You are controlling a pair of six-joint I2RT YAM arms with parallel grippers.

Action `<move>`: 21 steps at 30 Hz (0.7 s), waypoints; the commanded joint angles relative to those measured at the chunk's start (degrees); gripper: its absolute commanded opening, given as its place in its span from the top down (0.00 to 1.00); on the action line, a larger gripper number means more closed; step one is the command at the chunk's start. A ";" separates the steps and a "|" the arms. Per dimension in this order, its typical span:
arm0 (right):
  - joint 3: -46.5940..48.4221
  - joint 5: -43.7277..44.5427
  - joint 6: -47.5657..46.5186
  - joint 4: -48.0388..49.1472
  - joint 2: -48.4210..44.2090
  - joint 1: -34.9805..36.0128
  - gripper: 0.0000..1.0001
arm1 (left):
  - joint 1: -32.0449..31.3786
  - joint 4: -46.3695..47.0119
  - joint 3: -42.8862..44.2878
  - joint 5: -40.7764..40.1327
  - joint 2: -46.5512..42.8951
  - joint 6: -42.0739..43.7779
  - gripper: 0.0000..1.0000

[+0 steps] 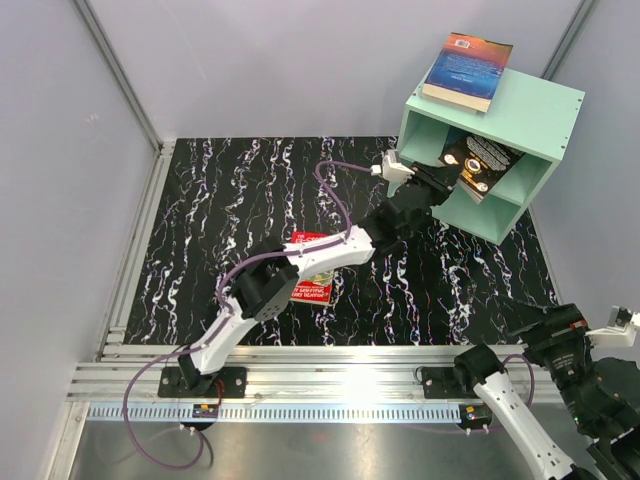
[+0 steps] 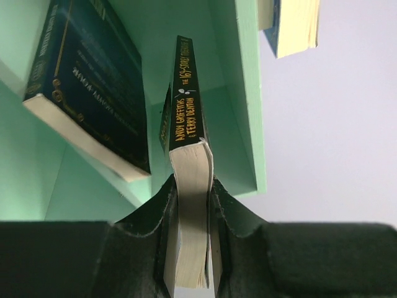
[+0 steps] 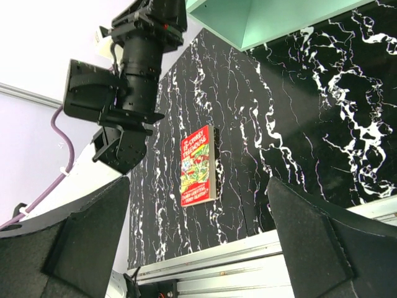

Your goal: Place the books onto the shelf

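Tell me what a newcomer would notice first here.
The left gripper clamps a thin paperback at the mouth of the mint-green shelf, which stands at the table's far right. A black book leans inside the shelf, and a blue-orange one lies on its top. A red book lies flat on the marbled table.

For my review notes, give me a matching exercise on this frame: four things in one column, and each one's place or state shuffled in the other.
Things:
1. blue-orange book
2. red book
3. black-spined book
4. right gripper

Places or states:
A. open, holding nothing
B. lying on top of the shelf
C. flat on the table
D. clamped in the left gripper

Pairs: 1-B, 2-C, 3-D, 4-A
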 commanded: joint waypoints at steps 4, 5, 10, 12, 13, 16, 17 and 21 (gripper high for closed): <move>1.71 1.68 -0.85 -1.28 -0.90 0.50 0.00 | -1.72 -5.43 12.14 -17.06 3.77 -0.31 1.00; 1.45 1.50 -0.58 -1.28 -0.98 0.50 0.00 | -1.99 -7.37 13.54 -18.75 4.39 -0.40 1.00; 0.40 0.36 0.30 -1.63 -1.86 0.59 0.00 | -2.26 -12.75 23.83 -22.01 9.84 0.56 1.00; -0.22 0.36 0.39 -1.72 -2.21 0.59 0.00 | -2.43 -13.63 25.59 -22.89 11.24 0.21 1.00; -0.39 0.36 0.39 -1.72 -2.30 0.59 0.00 | -2.52 -14.42 27.51 -24.20 12.64 -0.57 1.00; -1.10 0.27 0.56 -1.72 -2.39 0.59 0.00 | -2.52 -15.65 30.07 -24.74 15.19 -1.37 1.00; -1.19 0.27 0.47 -1.72 -2.39 0.59 0.00 | -2.52 -15.22 30.86 -24.57 15.99 -1.20 1.00; -1.63 0.54 0.12 -1.54 -2.65 0.68 0.00 | -2.08 -12.41 34.91 -22.81 19.51 0.30 1.00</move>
